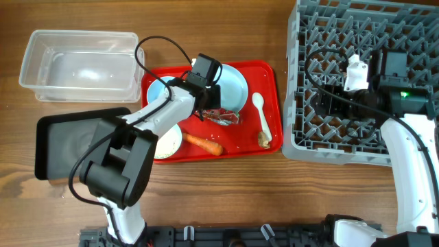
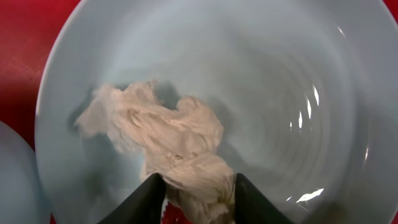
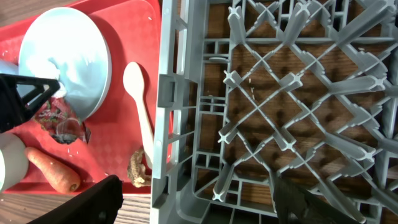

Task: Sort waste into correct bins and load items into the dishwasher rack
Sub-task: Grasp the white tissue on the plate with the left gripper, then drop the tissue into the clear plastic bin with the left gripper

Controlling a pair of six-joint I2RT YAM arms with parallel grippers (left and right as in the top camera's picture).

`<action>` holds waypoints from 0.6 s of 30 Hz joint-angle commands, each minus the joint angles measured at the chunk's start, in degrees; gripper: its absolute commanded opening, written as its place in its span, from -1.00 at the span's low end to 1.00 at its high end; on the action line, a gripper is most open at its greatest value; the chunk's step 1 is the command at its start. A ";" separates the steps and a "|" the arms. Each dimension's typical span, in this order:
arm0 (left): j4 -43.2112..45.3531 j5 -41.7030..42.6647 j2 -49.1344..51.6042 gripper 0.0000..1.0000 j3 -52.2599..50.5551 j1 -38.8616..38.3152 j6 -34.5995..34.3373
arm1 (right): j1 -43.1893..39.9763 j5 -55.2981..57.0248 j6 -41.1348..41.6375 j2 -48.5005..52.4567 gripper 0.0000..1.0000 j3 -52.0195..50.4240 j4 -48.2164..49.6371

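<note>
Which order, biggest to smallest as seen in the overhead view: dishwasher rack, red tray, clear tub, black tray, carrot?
1. dishwasher rack
2. red tray
3. clear tub and black tray: they look about alike, and the left arm hides part of the black tray, so unranked
4. carrot

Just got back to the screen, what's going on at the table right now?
The left pincer is down at the pale blue plate on the red tray. Its fingers sit on either side of the crumpled white tissue, but I can't tell if they are clamped on it. The right pincer hangs open and empty over the dishwasher rack. The carrot, white spoon and brown food bit lie on the red tray.
</note>
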 commanded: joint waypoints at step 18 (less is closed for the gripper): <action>-0.70 -6.03 -14.05 -0.92 2.23 3.28 0.72 | 0.13 1.07 -0.74 0.11 0.61 -0.13 0.04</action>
